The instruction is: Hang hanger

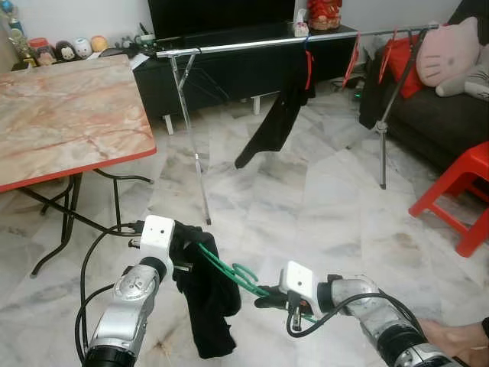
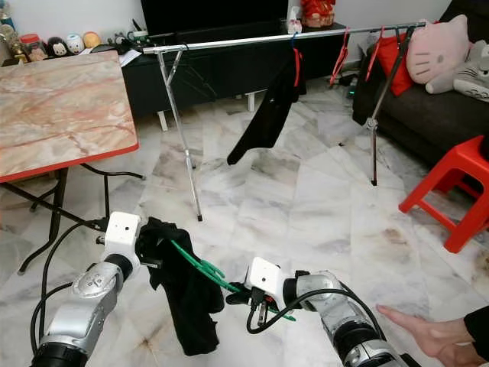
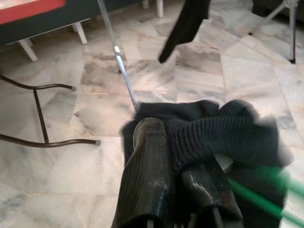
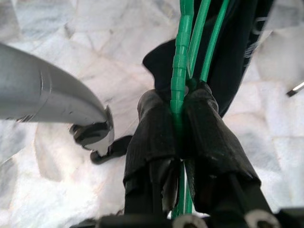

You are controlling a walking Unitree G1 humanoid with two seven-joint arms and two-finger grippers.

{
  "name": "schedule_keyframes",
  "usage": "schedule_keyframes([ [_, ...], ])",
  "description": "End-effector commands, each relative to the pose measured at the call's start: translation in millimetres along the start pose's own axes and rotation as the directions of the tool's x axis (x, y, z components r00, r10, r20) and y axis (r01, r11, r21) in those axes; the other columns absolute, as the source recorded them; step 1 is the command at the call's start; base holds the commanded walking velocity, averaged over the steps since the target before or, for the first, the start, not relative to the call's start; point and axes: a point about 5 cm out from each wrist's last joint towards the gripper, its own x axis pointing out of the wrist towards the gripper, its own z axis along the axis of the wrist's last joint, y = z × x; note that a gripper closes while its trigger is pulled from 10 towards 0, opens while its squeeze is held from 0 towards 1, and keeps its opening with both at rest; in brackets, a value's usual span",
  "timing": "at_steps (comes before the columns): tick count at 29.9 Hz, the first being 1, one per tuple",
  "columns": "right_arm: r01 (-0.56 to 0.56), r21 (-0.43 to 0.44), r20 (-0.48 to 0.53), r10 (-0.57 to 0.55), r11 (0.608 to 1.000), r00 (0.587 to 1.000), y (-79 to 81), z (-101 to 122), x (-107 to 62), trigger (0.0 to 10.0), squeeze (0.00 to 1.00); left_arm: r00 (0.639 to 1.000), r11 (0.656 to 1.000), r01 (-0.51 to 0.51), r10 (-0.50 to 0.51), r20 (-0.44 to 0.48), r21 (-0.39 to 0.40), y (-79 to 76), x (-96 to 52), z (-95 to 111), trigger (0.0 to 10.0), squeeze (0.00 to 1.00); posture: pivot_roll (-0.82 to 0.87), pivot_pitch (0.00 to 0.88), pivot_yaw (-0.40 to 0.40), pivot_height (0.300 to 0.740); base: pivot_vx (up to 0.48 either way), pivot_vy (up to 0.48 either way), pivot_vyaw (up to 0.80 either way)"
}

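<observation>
A table (image 1: 69, 115) stands far left, a red stool (image 1: 458, 191) right, and a person's bare feet are near right. The clothes rail (image 1: 260, 44) spans the far side. Near, the right gripper (image 4: 178, 137) clamps the green hanger (image 1: 229, 271); the left gripper (image 3: 175, 171) pinches its black garment (image 1: 206, 306).

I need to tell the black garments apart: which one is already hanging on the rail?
The black garment on the red hanger, hooked over the silver rail. The other black garment sits on the green hanger held by the right pincer.
</observation>
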Motion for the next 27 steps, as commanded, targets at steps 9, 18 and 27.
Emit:
schedule_keyframes([
  [9, -0.192, 0.07, -0.107, 0.199, 0.979, 0.974, 25.8, -27, -3.2, 0.0, 0.0, 0.987, 0.991, -0.136, 0.136, 0.083, -0.004, 15.9, 5.5, 20, 0.0, 0.0, -0.04, 0.0, 0.024, 0.732, 0.0, 0.0, 0.0],
  [18, -0.232, 0.091, -0.07, 0.239, 0.968, 0.969, 30.7, -27, -3.9, 0.0, 0.0, 0.981, 0.98, -0.185, 0.189, -0.041, 0.078, 21.7, 2.9, -9, 0.0, 0.0, -0.04, 0.0, 0.027, 0.732, 0.0, 0.0, 0.0],
  [27, -0.192, 0.111, 0.015, 0.191, 0.975, 0.981, 27.3, -21, -6.1, 0.0, 0.0, 0.938, 0.955, -0.266, 0.287, -0.194, 0.129, 33.3, -10.7, -51, 0.0, 0.0, -0.04, 0.0, 0.027, 0.732, 0.0, 0.0, 0.0],
])
